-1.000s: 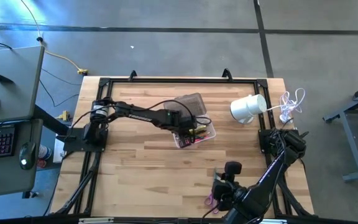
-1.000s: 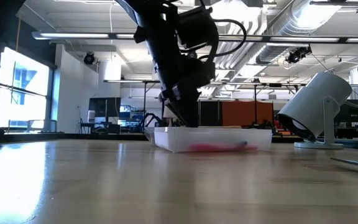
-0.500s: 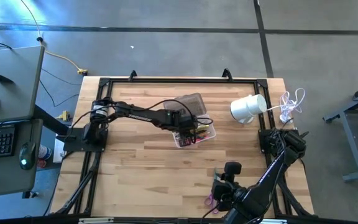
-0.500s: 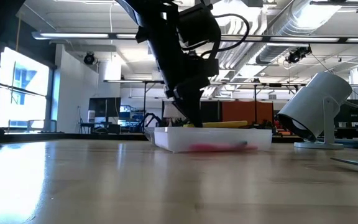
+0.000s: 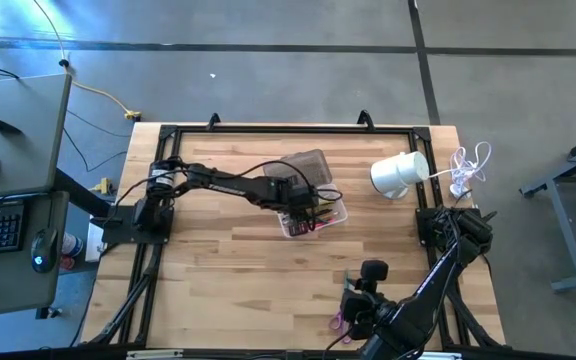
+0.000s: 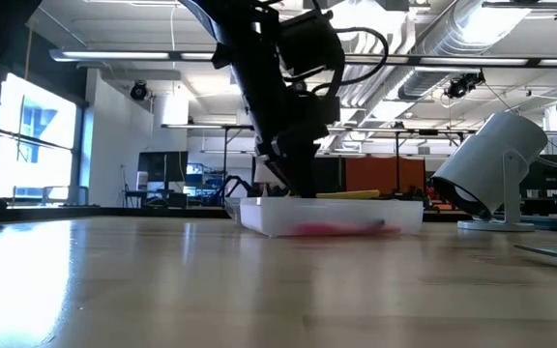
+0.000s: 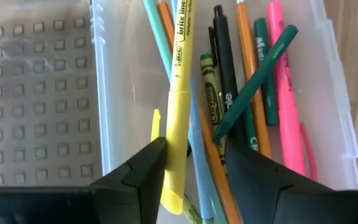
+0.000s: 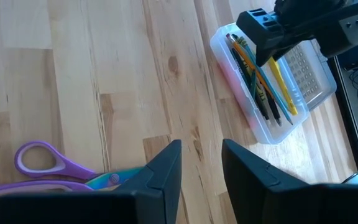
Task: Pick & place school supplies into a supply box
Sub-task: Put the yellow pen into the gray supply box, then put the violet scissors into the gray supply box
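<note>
over the supply box the left claw gapes around a yellow highlighter, pens crowding beside.

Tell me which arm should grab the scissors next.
Right. Its gripper hangs open near the scissors at the table's near edge; the left gripper is over the box.

bright, even light from ceiling strips. window glare washes the table in the low view. its near surface is soft.
</note>
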You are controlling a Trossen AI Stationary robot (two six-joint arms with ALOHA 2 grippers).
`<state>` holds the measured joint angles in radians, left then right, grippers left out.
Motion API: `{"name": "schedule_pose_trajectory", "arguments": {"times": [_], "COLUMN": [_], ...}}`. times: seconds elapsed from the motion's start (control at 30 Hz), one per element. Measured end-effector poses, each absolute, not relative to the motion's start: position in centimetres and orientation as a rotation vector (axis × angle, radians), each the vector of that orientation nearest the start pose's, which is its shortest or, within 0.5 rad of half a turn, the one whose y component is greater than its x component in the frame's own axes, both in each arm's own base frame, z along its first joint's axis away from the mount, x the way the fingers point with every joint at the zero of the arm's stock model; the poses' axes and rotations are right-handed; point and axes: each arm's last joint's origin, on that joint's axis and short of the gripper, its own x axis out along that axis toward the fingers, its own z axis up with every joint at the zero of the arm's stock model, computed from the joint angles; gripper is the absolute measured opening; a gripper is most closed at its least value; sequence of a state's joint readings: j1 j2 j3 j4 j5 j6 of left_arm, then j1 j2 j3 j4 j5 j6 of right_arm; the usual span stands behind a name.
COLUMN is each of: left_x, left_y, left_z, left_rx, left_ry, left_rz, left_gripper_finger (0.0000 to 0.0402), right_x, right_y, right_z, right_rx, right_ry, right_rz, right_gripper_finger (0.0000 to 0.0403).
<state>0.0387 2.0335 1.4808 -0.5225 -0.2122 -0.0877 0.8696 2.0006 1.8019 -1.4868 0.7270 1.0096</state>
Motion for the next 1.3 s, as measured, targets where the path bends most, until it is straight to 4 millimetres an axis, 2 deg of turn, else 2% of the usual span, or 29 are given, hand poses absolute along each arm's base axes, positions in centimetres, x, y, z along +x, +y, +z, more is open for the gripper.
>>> {"name": "schedule_pose_trajectory", "arguments": {"times": [0.07,0.13,0.33,0.4,0.6,0.83,0.93,1.17,1.3], "left_x": [42.4,42.6,43.0,43.0,43.0,42.7,42.6,41.3,40.2], "left_y": [2.2,2.2,2.0,2.0,2.0,2.0,2.0,1.8,1.5], "left_z": [18.0,18.4,19.1,19.3,19.4,19.3,19.3,21.5,24.2], "left_rx": [-0.013,-0.028,-0.061,-0.065,-0.076,-0.074,-0.073,-0.087,-0.096], "left_ry": [1.062,1.046,1.03,1.034,1.039,1.072,1.083,1.139,1.217], "left_rz": [0.27,0.256,0.203,0.199,0.205,0.207,0.207,0.217,0.221], "left_gripper_finger": [0.0192,0.0167,0.0038,0.0016,0.0046,0.0017,0.0018,0.0044,0.0041], "right_x": [25.5,25.5,25.5,25.5,25.8,26.2,26.2,26.2,26.5], "right_y": [27.2,27.2,27.2,27.2,26.9,26.5,26.6,26.6,26.6], "right_z": [26.5,26.5,26.5,26.5,26.7,26.7,26.7,26.6,26.5], "right_rx": [-0.311,-0.311,-0.308,-0.308,-0.344,-0.335,-0.337,-0.329,-0.335], "right_ry": [1.013,1.012,1.012,1.011,0.946,0.939,0.939,0.939,0.976], "right_rz": [-0.445,-0.445,-0.444,-0.444,-0.478,-0.491,-0.49,-0.487,-0.447], "right_gripper_finger": [0.0099,0.0099,0.0099,0.0099,0.0099,0.0099,0.0099,0.0099,0.0099]}}
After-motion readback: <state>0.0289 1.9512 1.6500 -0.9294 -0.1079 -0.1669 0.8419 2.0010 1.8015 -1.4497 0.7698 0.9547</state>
